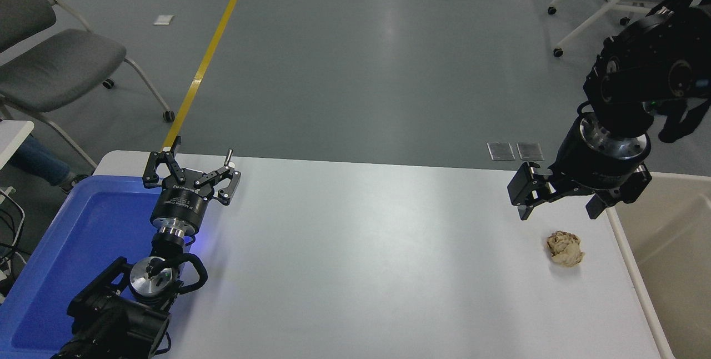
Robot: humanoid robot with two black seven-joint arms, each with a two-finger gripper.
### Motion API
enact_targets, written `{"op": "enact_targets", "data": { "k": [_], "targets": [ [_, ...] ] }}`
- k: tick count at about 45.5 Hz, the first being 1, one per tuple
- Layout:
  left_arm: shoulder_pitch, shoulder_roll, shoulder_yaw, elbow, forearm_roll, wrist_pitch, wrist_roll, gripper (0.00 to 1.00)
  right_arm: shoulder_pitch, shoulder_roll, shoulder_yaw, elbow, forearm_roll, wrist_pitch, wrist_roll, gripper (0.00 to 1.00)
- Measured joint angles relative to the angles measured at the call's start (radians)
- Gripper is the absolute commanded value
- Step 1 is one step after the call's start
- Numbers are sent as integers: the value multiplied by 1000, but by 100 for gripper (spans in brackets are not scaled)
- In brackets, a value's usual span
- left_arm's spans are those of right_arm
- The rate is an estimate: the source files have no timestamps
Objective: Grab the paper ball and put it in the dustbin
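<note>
The tan crumpled paper ball point(565, 248) lies on the white table point(361, 259) near its right edge. The cream-white dustbin point(625, 248) stands just right of the table, partly cut off by the picture's edge. My right gripper point(560, 210) hangs open and empty, pointing down, high above and behind the ball, apart from it. My left gripper point(191, 165) is parked at the lower left, open and empty, over the table's far left edge.
A blue plastic tray point(66, 248) lies at the table's left under the left arm. Grey chairs point(50, 64) stand on the floor at the far left, white chair legs point(589, 3) at the far right. A person's leg shows at the left edge.
</note>
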Motion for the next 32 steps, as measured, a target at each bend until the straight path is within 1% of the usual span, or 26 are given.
{"op": "enact_targets", "data": {
  "k": [32],
  "targets": [
    [0, 0, -1, 0, -2, 0, 1, 99, -7, -18, 4, -1, -9, -18, 0, 100]
  ]
}}
